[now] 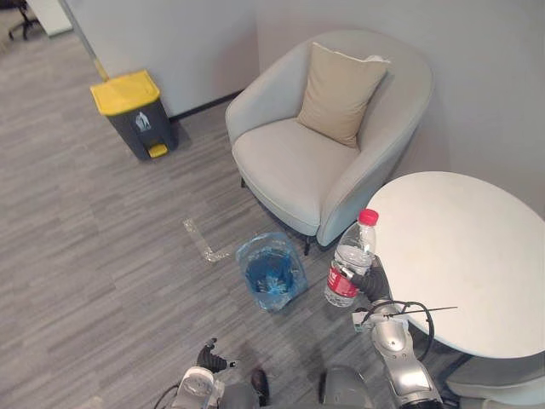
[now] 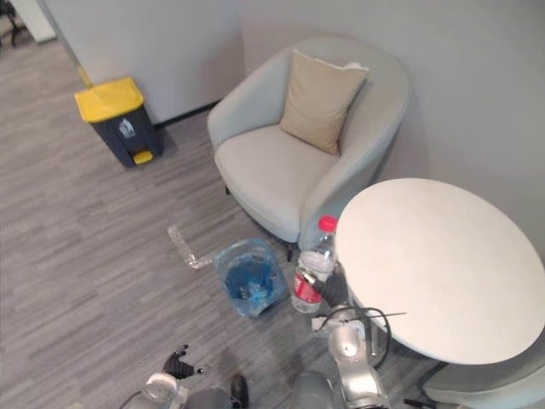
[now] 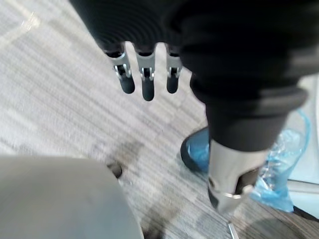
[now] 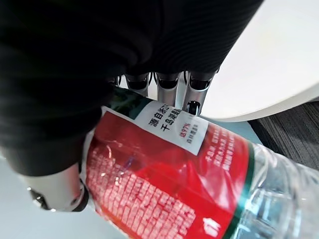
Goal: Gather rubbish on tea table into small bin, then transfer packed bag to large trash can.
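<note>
**Hazards.** The left hand (image 3: 147, 79) hangs low to the left of the small bin (image 1: 243, 260), fingers straight and released, holding nothing. It is not placed to catch anything. Right of the bin, the right hand (image 1: 372, 281) is clenched round the labelled lower part of the bottle (image 1: 351, 256), which stands upright in the air between the bin and the edge of the tea table (image 1: 464, 247).

- The bottle is beside the bin's opening, not over it. Letting go here would probably drop it onto the floor.
- The grasp sits low on a tall bottle, so it may pivot in the fingers during the swing.
- The bin looks light and its liner loose. A hard drop on the rim could tip it.

**Containers.**

- Large trash can (image 1: 132, 111), well beyond the bin and to its left: yellow lid closed, contents hidden.
- Small bin: lined with a blue bag. What lies inside cannot be told.
- Bottle: red cap on, fill level unclear.
</note>
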